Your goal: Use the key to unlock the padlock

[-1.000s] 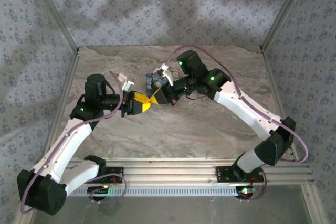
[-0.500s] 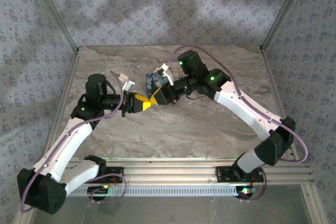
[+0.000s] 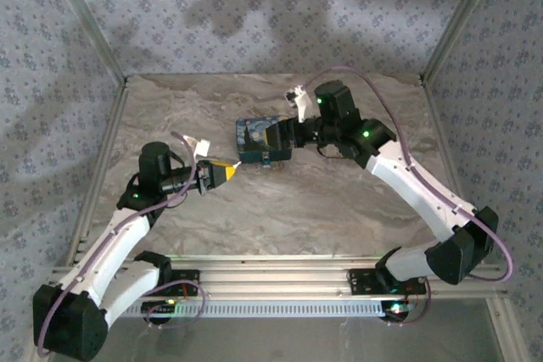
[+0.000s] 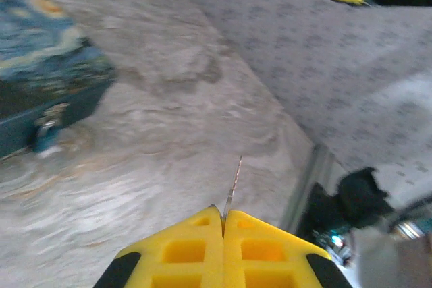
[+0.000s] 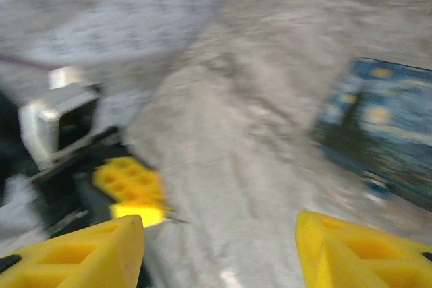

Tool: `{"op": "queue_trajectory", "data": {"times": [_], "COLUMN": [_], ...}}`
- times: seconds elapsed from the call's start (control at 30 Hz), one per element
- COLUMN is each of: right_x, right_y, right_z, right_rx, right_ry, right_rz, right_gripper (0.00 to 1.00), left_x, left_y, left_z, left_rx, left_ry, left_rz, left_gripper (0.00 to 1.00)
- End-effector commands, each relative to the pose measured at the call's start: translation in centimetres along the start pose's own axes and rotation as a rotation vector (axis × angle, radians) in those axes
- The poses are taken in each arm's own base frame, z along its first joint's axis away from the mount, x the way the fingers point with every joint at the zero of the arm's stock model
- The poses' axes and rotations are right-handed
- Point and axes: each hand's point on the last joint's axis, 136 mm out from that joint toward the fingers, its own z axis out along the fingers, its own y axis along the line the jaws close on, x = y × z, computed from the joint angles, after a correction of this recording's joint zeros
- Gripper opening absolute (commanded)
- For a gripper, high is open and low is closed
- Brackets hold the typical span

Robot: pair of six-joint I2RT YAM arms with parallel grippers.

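A second ago both claws were nose to nose just in front of the blue starry-night painted box; now they have parted. My left claw has drawn back toward its own side of the grey marbled bench. Its yellow fingers are pressed tight together on the thin silver metal key, whose blade pokes out beyond the tips. My right claw has let go and pulled off toward the right end of the box; its jaws stand wide apart with nothing between them.

I read that as a handover finished: the key now rides with the left arm alone. The tiny grey-blue metal padlock hangs at the box's front face, low by the bench and well apart from the key's tip. Nothing has entered it yet. The next move, I judge, is reaching my right claw down to the padlock, whose keyhole I cannot make out through the blur.
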Motion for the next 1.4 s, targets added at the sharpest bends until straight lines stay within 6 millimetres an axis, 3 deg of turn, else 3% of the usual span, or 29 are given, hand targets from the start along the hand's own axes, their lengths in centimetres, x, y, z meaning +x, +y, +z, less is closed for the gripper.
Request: {"op": "queue_trajectory", "data": {"times": [0.0,0.2,0.3,0.43,0.57,1.0,1.37], "right_x": [2.8,8.1,8.9,9.4,10.2,12.8,12.1], "right_y": [-6.7,-10.1,-10.4,-10.9,-12.0,-15.5,-16.3], "right_z": [2.4,8.9,11.7,14.5,16.0,18.4,19.7], "right_rx": [0.392,0.58,0.613,0.663,0.704,0.764,0.775], "right_ry": [-0.013,0.054,0.057,0.053,0.069,0.137,0.134], "right_rz": [0.098,0.161,0.118,0.095,0.117,0.207,0.204], "right_gripper": [0.61,0.52,0.45,0.46,0.54,0.5,0.48], "left_x": [0.5,2.1,2.6,3.4,4.2,4.9,5.2], "left_y": [3.7,5.4,5.8,6.6,7.4,7.3,7.0], "left_z": [-0.5,-0.4,-0.3,-0.3,-0.2,-0.5,-0.5], "left_rx": [-0.196,-0.253,-0.263,-0.289,-0.311,-0.309,-0.291], "left_ry": [-0.037,-0.002,0.014,0.026,0.036,0.062,0.067], "left_rz": [-0.066,-0.097,-0.103,-0.119,-0.133,-0.096,-0.087], "left_gripper": [0.0,0.0,0.0,0.0,0.0,0.0,0.0]}}
